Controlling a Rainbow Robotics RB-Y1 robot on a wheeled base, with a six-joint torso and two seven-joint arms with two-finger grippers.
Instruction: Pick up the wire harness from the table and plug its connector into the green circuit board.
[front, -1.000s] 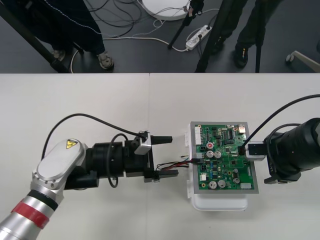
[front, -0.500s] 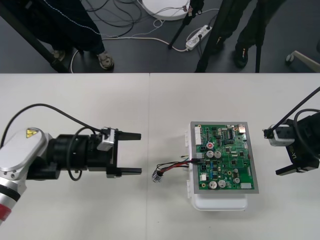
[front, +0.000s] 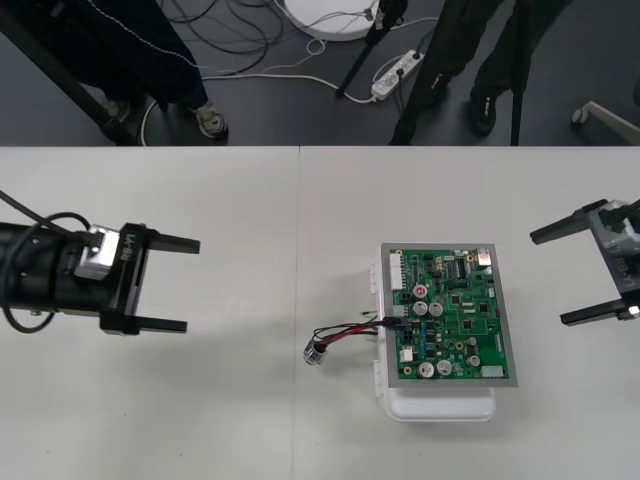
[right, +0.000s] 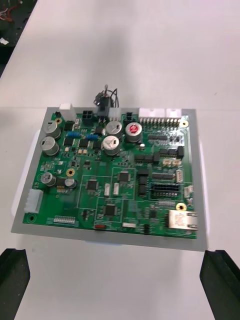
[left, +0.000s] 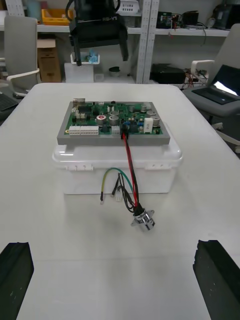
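My L pincer (front: 192, 285) hangs level over the surface (front: 250, 420) at far left, fingers wide, empty. R pincer (front: 547, 279) is at the right edge, also wide. The harness (front: 345, 333): black plug (front: 392, 323) sits in the green board (front: 455, 320), left edge; wires run to the metal socket (front: 316, 355) lying on the surface.

One circuit board (front: 455, 320) on one white base (front: 440, 405), one wire harness (front: 345, 332), and two tools: left tool (front: 192, 284), right tool (front: 547, 279).

We find the board (front: 452, 318) on its base (front: 440, 405); the harness (front: 348, 332) trails left from it, its socket (front: 316, 354) on the tabletop (front: 200, 420).
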